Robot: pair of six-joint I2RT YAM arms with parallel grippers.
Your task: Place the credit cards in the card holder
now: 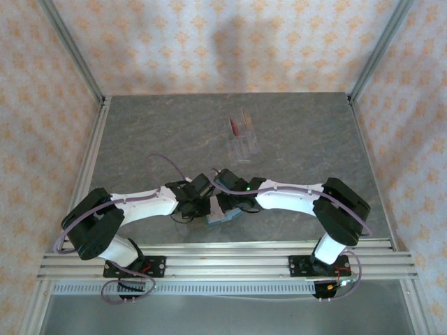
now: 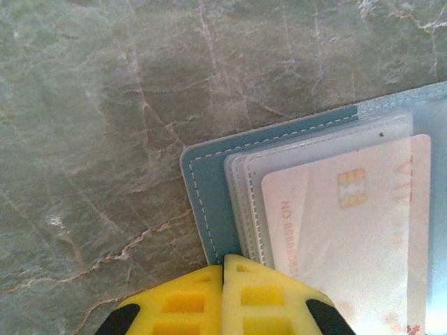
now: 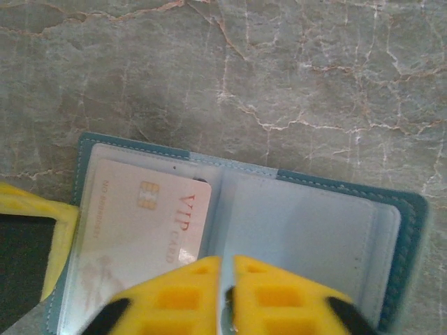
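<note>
The teal card holder [image 1: 222,217] lies open on the table between both arms. A pale VIP credit card [image 3: 140,223] with a gold chip sits inside its left clear sleeve [image 2: 244,174]; the card [image 2: 335,237] also appears in the left wrist view. My left gripper [image 2: 223,269] is shut on the holder's left edge, at the teal cover [image 2: 209,188]. My right gripper [image 3: 227,269] is slightly open above the holder's middle fold. A dark red credit card [image 1: 234,127] and a paler one [image 1: 244,118] stand upright far back.
The two upright cards rest in a clear stand [image 1: 243,146] at the back centre of the grey marble table [image 1: 140,139]. Aluminium rails [image 1: 223,262] run along the near edge. Patterned walls close in the sides and back.
</note>
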